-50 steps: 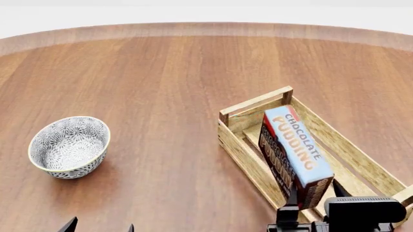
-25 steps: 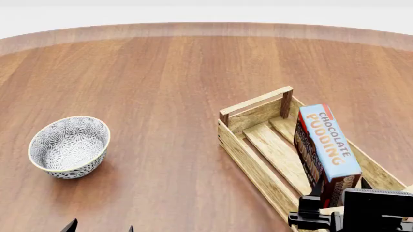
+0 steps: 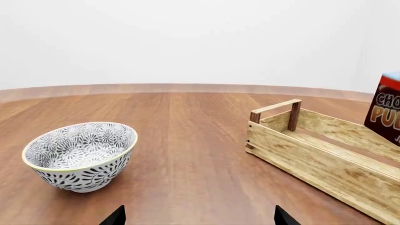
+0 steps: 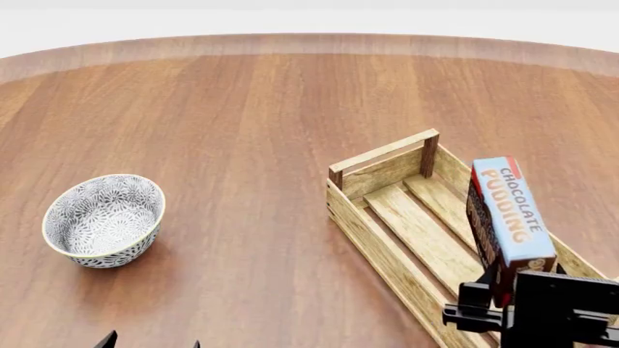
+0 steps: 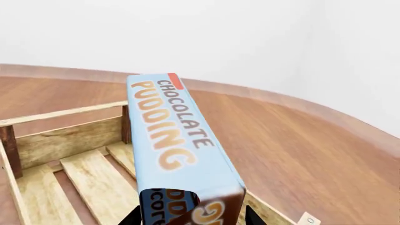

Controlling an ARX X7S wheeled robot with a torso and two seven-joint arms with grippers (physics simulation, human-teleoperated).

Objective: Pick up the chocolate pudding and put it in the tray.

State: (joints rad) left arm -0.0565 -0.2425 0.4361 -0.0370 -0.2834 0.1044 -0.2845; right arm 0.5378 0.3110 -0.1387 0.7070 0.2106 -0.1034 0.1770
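The chocolate pudding carton (image 4: 508,210) has a light-blue side with orange lettering and dark brown faces. My right gripper (image 4: 508,290) is shut on its near end and holds it above the right side of the tray (image 4: 372,239), a light-wood slatted crate. In the right wrist view the chocolate pudding carton (image 5: 175,136) sits between my fingertips (image 5: 132,216) over the tray's slats (image 5: 93,176). My left gripper (image 3: 196,218) is open and empty, low at the near edge; its tips also show in the head view (image 4: 150,341). The left wrist view shows the tray (image 3: 312,154) and a corner of the carton (image 3: 384,115).
A round patterned grey-white bowl (image 4: 104,220) stands at the left on the brown wooden table (image 4: 251,123); it also shows in the left wrist view (image 3: 81,154). The table's curved far edge (image 4: 309,43) runs along the back.
My right gripper has carried the carton to the right, from over the tray's middle to over its right side. The left gripper and the bowl have not moved.
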